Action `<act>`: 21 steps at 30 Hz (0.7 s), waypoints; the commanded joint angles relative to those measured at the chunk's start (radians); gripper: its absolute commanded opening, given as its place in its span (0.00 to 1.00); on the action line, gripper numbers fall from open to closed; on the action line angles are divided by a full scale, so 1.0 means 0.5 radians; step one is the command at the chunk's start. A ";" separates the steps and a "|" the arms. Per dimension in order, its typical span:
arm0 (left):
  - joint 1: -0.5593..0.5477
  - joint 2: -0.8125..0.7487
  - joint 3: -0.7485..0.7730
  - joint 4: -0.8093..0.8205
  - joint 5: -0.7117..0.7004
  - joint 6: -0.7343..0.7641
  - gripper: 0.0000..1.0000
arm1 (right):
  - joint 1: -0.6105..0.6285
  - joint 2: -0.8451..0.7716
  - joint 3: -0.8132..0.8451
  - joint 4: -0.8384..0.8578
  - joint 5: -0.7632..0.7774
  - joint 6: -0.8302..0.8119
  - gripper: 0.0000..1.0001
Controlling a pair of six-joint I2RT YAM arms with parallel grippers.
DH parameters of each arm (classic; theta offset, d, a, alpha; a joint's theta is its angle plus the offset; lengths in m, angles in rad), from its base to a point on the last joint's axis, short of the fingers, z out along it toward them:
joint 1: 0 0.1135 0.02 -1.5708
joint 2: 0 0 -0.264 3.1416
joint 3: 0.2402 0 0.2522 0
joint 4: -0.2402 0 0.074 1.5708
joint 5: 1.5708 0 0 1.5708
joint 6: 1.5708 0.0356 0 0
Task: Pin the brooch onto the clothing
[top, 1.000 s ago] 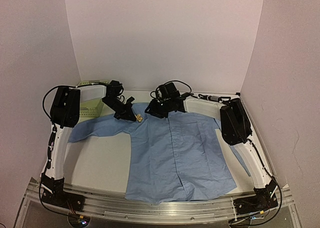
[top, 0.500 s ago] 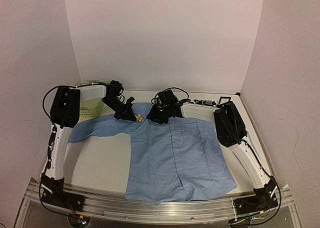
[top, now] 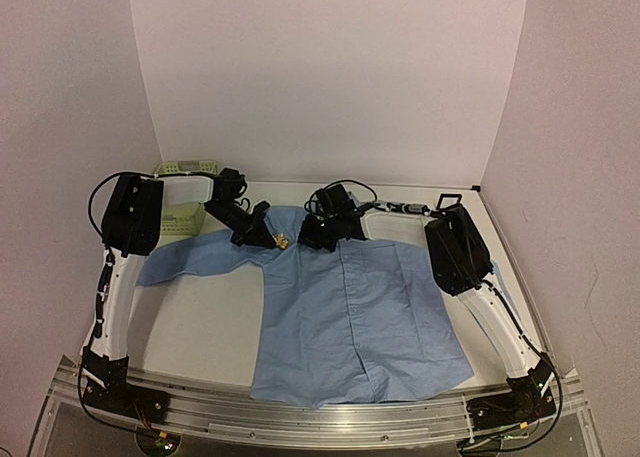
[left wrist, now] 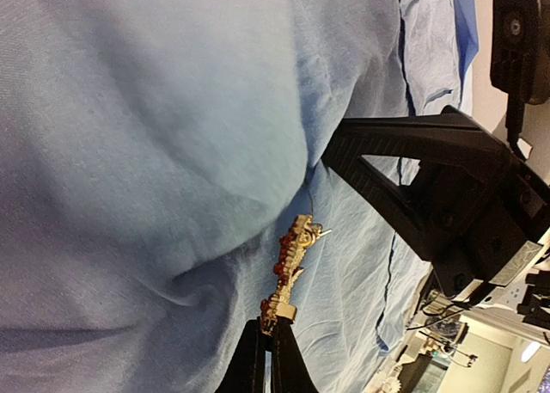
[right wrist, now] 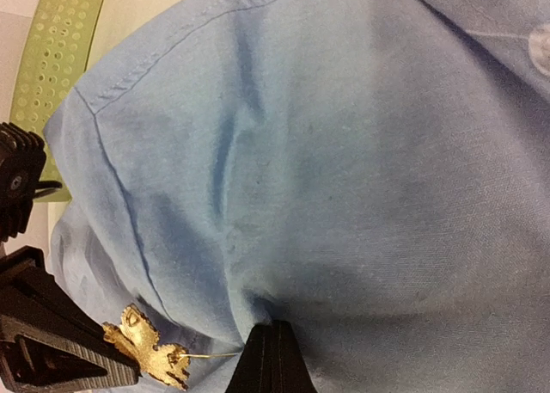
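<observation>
So the left pincer (left wrist: 267, 341) is clamped shut on one end of the little gold brooch (left wrist: 292, 264), red stones and all, holding it just left of the collar of the blue shirt (top: 350, 307). Its pin (right wrist: 210, 355) points at a pinched-up fold of fabric, which the right pincer (right wrist: 272, 333) has closed on; can't tell if the pin's in. The shirt is spread on the surface (top: 210, 327), with a green basket (right wrist: 60, 49) at the far left.

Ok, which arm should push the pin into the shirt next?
Left. The left gripper is shut on the brooch, its pin aimed at the fold of shirt pinched by the right gripper.
</observation>
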 commanded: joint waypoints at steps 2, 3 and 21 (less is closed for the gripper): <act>0.045 0.000 -0.074 0.128 0.250 -0.136 0.00 | -0.028 -0.017 -0.110 0.184 -0.094 0.184 0.00; 0.061 -0.007 -0.089 0.140 0.271 -0.149 0.00 | -0.029 -0.028 -0.137 0.212 -0.103 0.198 0.00; 0.088 0.031 -0.243 0.461 0.716 -0.491 0.00 | -0.039 -0.100 -0.188 0.325 -0.192 0.258 0.00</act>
